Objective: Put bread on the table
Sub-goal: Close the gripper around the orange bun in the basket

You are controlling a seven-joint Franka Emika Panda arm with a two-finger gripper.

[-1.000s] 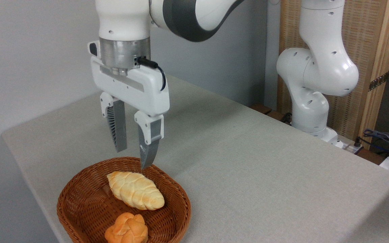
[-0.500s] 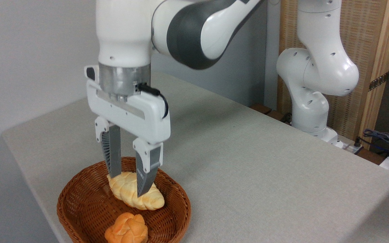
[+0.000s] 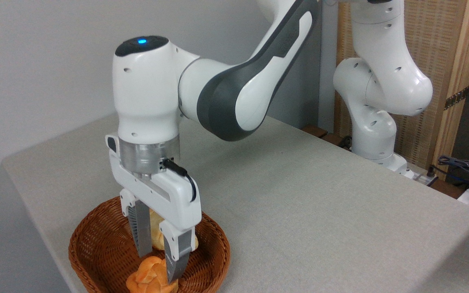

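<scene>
Hand (image 3: 159,266) parted astride bread (image 3: 150,277) inside basket (image 3: 92,244), not visibly clamped; grasp, lift and transfer onto surface (image 3: 299,203) remaining.

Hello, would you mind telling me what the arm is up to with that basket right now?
The gripper is reaching down into the wicker basket, its open fingers straddling the small orange bun at the front. The paler braided loaf lies behind the fingers, mostly hidden. Nothing has been lifted: the bun sits in the basket, and the grey table beside it, where the bun is meant to go, holds no bread yet.
</scene>
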